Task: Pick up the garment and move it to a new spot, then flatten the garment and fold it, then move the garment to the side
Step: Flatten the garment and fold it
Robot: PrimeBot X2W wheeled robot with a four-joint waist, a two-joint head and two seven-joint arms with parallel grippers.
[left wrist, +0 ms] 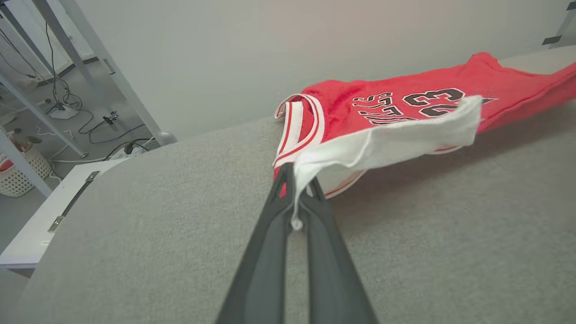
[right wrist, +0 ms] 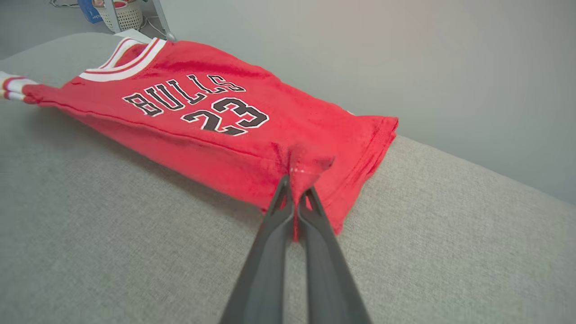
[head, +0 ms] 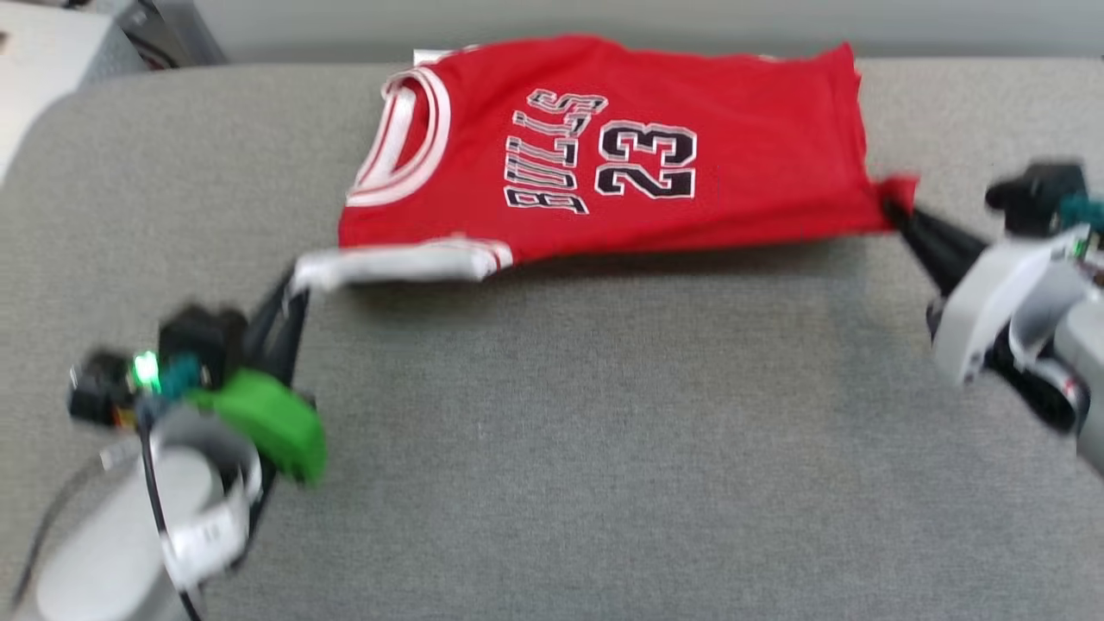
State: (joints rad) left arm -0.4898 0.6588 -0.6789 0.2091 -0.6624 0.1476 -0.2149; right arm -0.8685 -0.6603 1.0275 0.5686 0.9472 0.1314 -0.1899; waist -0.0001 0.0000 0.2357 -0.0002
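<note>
Above the tabletop [head: 552, 431], the left end effector [head: 293, 278] is pinched tight on the white sleeve of the garment [head: 621, 164]. The right end effector [head: 893, 207] is pinched on its hem corner. A basket [left wrist: 20, 173] and cables [left wrist: 67, 105] lie beyond.

Grey woven tabletop [head: 552, 448] spreads right across the head view, its rounded corner up at ten o'clock. Past that corner, at eleven o'clock, there's a pale box [head: 52, 52] with dark cables [head: 168, 43] beside it.

Left wrist view now: slanted metal frame legs [left wrist: 112, 76] at ten o'clock, loose cords [left wrist: 67, 108] on the floor among them, a white woven basket [left wrist: 20, 173] at nine and a white panel [left wrist: 40, 225] at eight. Plain grey wall [left wrist: 270, 54] at twelve.

Right wrist view, eleven o'clock: a white lattice basket [right wrist: 120, 14], with something blue [right wrist: 90, 8] just beside it.
</note>
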